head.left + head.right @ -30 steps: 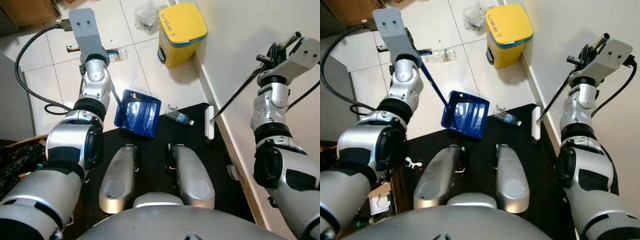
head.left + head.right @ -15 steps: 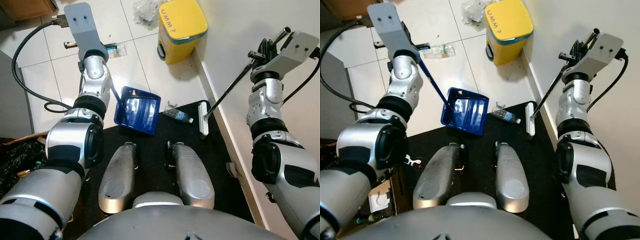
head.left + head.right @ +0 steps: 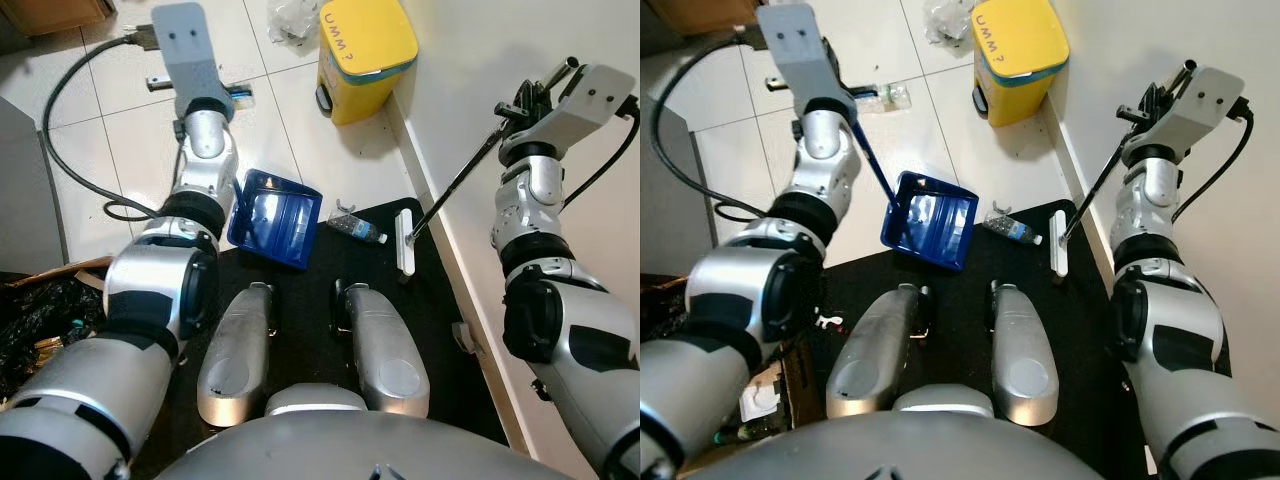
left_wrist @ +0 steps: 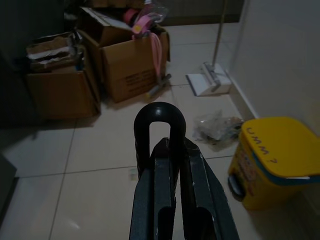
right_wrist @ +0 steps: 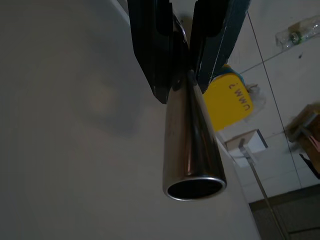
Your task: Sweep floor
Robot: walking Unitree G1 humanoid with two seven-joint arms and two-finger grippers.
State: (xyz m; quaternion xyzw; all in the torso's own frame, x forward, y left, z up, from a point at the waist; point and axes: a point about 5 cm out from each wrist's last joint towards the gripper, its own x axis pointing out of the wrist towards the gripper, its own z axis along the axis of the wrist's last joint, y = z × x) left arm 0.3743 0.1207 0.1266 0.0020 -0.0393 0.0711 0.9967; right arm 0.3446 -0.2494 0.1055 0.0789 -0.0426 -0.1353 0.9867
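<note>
Floor: white tiles are running up to a pale wall on the robot's right, with a black mat lying under the robot's feet.
Left pincer: the left pincer is pinching the looped end of the dustpan handle — fingers pressed together on it.
Dustpan: the blue dustpan is resting at the mat's far edge, mouth facing the bottle; over the last second it is keeping roughly its place while the left arm is shifting inward.
Right pincer: the right pincer is clamping the metal broom pole near its top end.
Broom head: the white broom head is now standing on the mat, off the wall — a second ago it was lying against the baseboard.
Debris: a small plastic bottle is lying between dustpan and broom head, near both.
Bin: a yellow bin is standing by the wall, beyond the mat.
Meaning: the broom is drawing closer to the bottle, so the push toward the dustpan looks about to start.
</note>
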